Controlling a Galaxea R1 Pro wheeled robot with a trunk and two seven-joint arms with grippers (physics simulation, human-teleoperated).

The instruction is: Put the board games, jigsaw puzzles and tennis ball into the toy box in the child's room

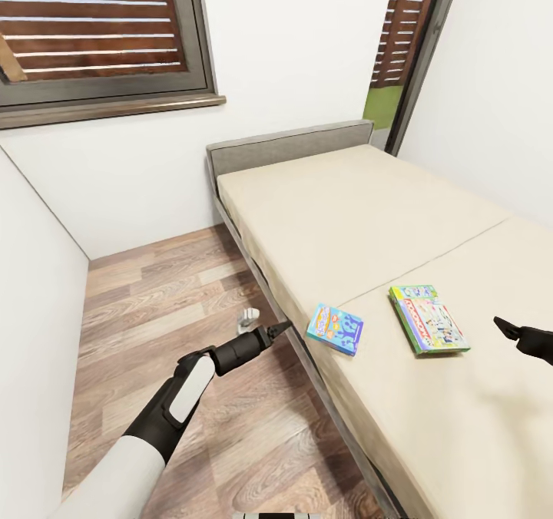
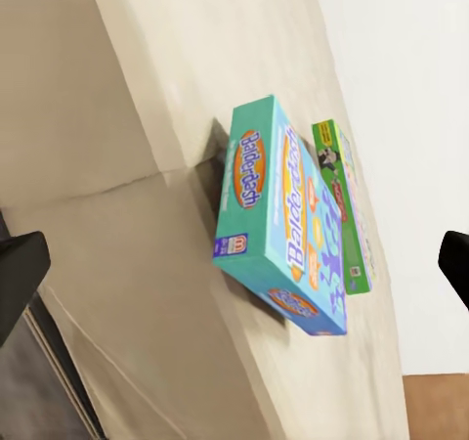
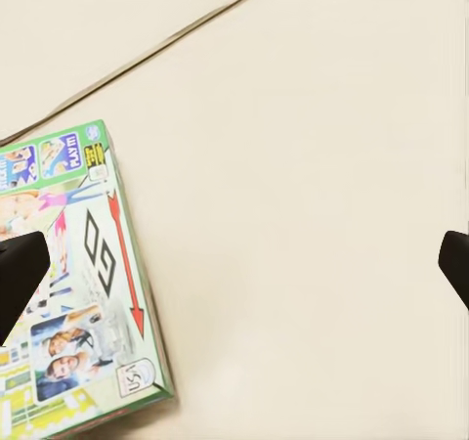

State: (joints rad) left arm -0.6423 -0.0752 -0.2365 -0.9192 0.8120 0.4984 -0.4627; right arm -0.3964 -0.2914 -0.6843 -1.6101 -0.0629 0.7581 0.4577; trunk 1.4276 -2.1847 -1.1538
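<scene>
Two board games lie flat on the beige bed (image 1: pixel 361 219): a smaller blue box (image 1: pixel 336 328) near the bed's side edge and a green-white-red box (image 1: pixel 428 319) further in. My left gripper (image 1: pixel 278 328) hovers open just off the bed's edge, pointing at the blue box (image 2: pixel 278 230), with the green box (image 2: pixel 347 205) behind it. My right gripper (image 1: pixel 508 325) is open above the mattress, beside the green box (image 3: pixel 73 293) and apart from it. The toy box, table, jigsaw puzzles and tennis ball are out of view.
A grey headboard (image 1: pixel 288 144) stands against the far wall to the right of a shuttered window (image 1: pixel 100 35). Wood floor (image 1: pixel 169 304) runs between the bed and a white wall at the left. A small pale object (image 1: pixel 247 318) lies on the floor by the bed.
</scene>
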